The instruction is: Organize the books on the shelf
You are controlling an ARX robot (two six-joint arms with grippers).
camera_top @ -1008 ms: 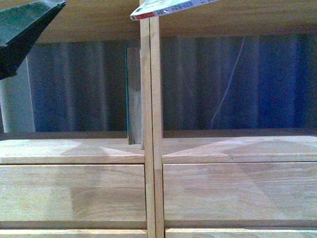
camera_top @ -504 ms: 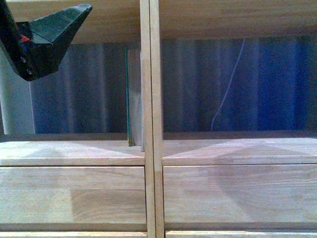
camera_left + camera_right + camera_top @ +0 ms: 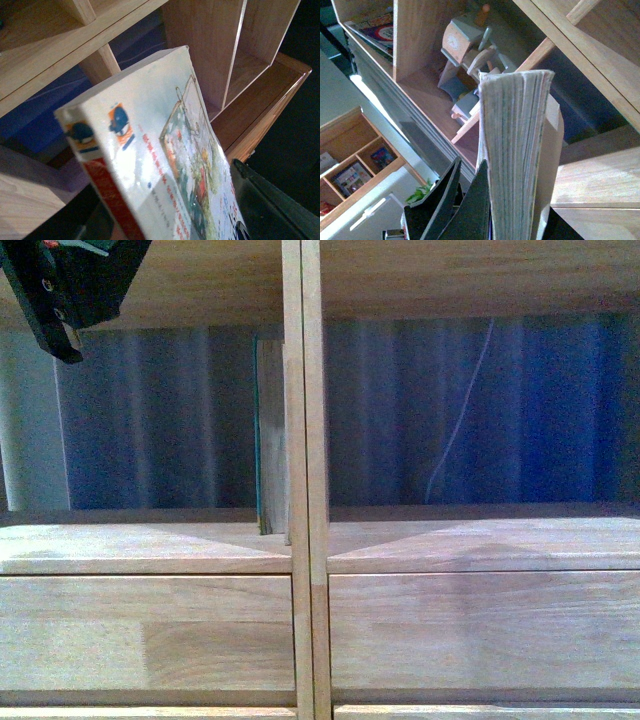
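A: "Where were your books?"

B: "Your left end effector (image 3: 512,210) was clamped on the small pale paperback with a red-and-white spine (image 3: 150,150), held before the light natural-wood shelving unit (image 3: 150,630). The taller brownish book with a teal-green edge (image 3: 270,435) stood upright in the left cubby (image 3: 150,525), close against the central wooden divider (image 3: 303,440). Your right end effector (image 3: 70,285) hung high left; I couldn't tell its opening."

A: "What could you have spoiled?"

B: "A paperback corner could have caught a shelf edge, or tipped the thin standing book. Open room lay left of it and across the right cubby (image 3: 480,530)."
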